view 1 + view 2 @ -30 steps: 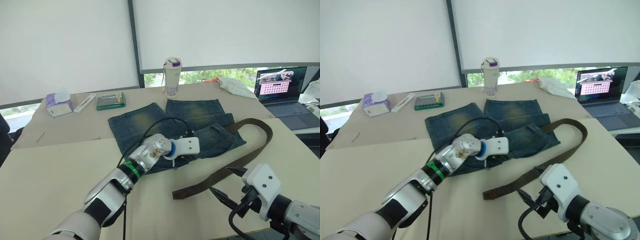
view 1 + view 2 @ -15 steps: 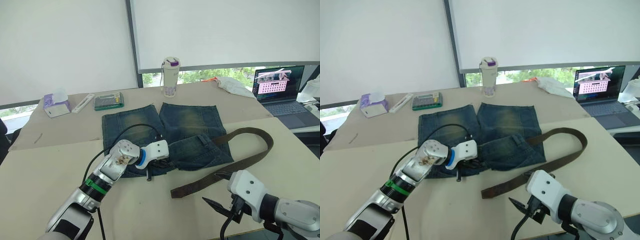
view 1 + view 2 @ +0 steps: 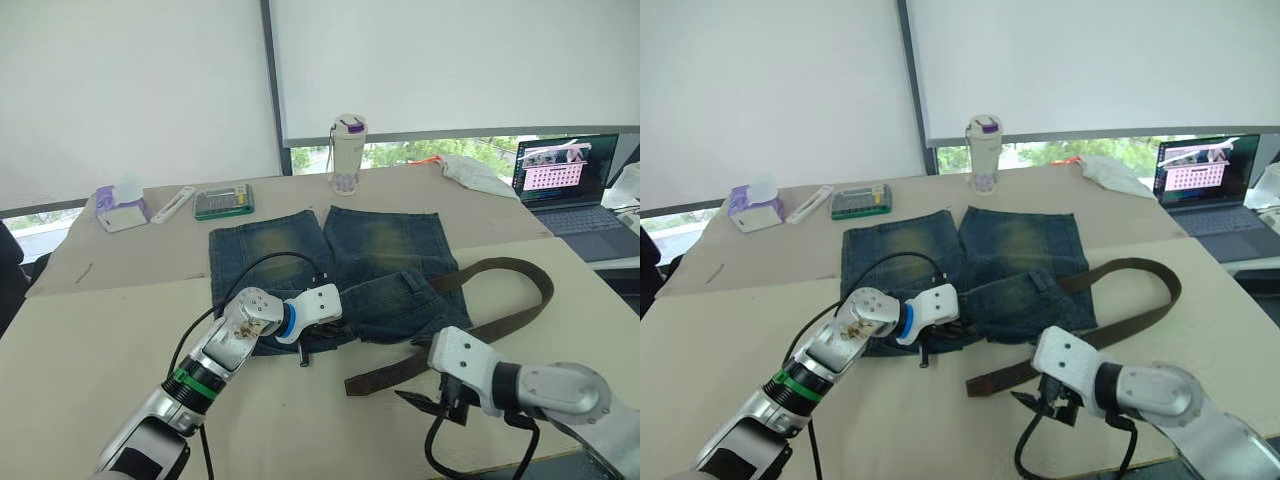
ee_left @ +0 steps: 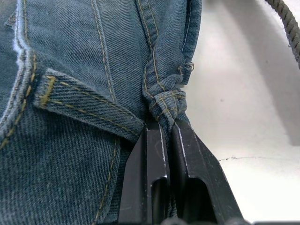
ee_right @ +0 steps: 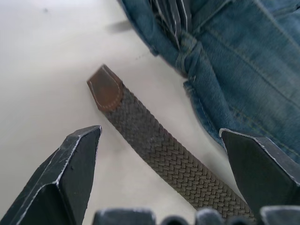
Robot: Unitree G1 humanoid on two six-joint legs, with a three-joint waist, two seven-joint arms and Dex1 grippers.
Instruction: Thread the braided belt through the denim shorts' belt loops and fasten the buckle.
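Left hand [image 4: 166,136] pinching denim shorts [image 3: 330,255] waistband, right hand [image 5: 159,164] wide open over braided belt [image 5: 159,150] tip

Braided belt [image 3: 497,318] far end ran under the denim shorts [image 3: 330,265] (buckle hidden); laptop [image 3: 573,195] cropped at edge.

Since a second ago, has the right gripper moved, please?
Yes: the right gripper has come leftward, closer to the braided belt's leather tip.
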